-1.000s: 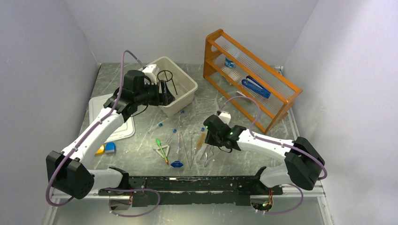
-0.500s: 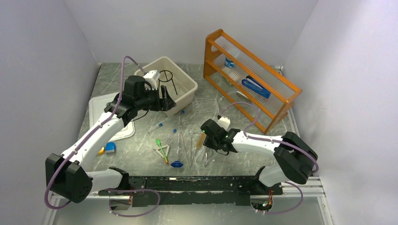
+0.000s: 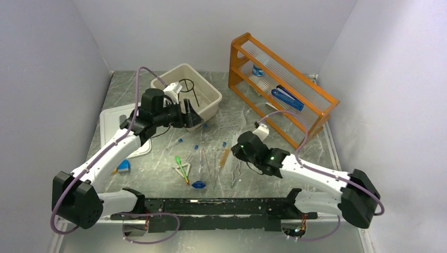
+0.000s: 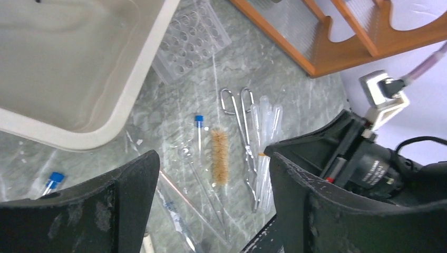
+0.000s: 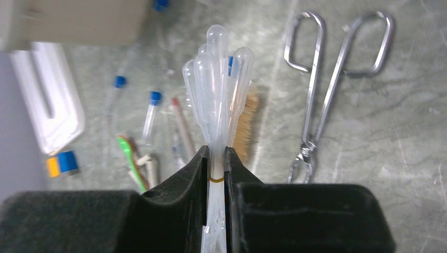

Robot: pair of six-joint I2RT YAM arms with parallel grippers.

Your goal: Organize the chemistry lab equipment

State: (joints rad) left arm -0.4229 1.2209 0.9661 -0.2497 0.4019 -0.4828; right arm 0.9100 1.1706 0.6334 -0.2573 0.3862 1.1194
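My right gripper (image 5: 216, 158) is shut on a bundle of clear plastic pipettes (image 5: 219, 68) bound by a rubber band, held just above the table. Below it lie a tan brush (image 5: 248, 126), metal tweezers with loop handles (image 5: 321, 95) and blue-capped test tubes (image 5: 151, 113). My left gripper (image 4: 213, 184) hangs open and empty over the table beside the beige bin (image 3: 211, 95), where the black wire ring stand (image 3: 187, 89) sits. A clear tube rack (image 4: 192, 45) lies next to the bin. A green spoon and thin glass rods (image 4: 211, 195) lie on the table near the front.
The orange wooden shelf rack (image 3: 284, 89) stands at the back right with blue items on its shelves. A white tray (image 3: 113, 118) lies at the left, with small orange and blue blocks (image 3: 121, 167) in front of it. A small blue piece (image 3: 198, 184) lies near the front rail.
My right gripper closed on the pipette bundle and raised it off the table, its arm swinging right. My left gripper moved a little beside the bin, staying open.
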